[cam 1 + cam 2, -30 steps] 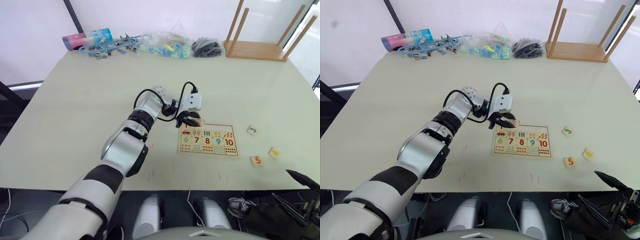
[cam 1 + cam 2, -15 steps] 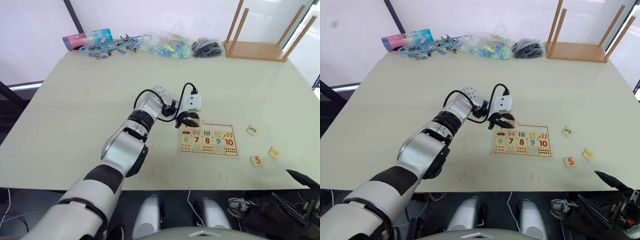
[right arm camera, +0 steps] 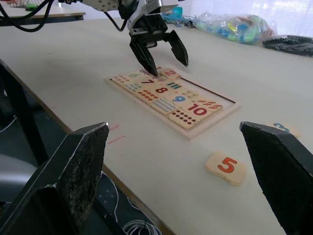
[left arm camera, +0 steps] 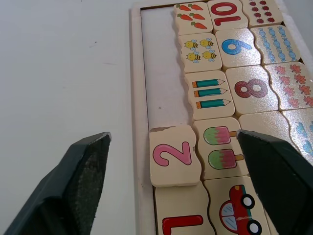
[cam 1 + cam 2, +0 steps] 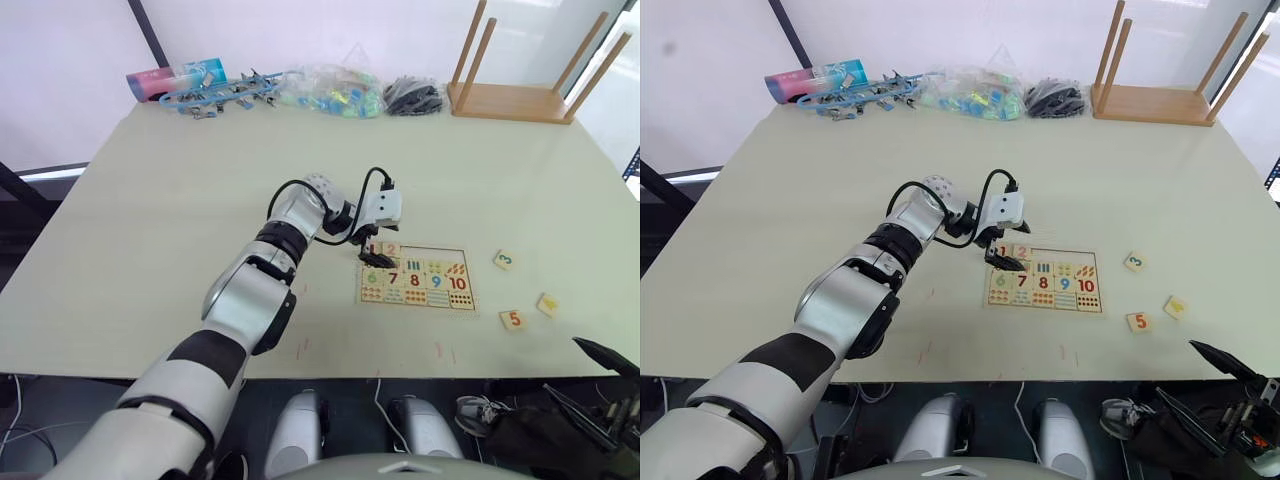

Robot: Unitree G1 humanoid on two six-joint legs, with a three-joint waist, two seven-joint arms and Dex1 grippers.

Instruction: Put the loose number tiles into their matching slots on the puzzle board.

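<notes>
Left end effector (image 5: 373,257) hovering right over the far-left corner of the puzzle board (image 5: 416,276), fingers spread wide apart, gripping nothing. Pink 2 tile (image 4: 174,155) sitting in the top row beside the red 1 (image 4: 180,222), slightly crooked, with a stretch of bare slots (image 4: 164,73) running past it. Three loose number tiles out on the counter (image 5: 180,230) to the right of the board: green 3 (image 5: 505,261), orange 5 (image 5: 513,321), and one more (image 5: 548,305) with a digit too small to read. Right end effector (image 3: 181,161) low at the counter's near edge, well apart from the tiles, fingers splayed open too, empty.
</notes>
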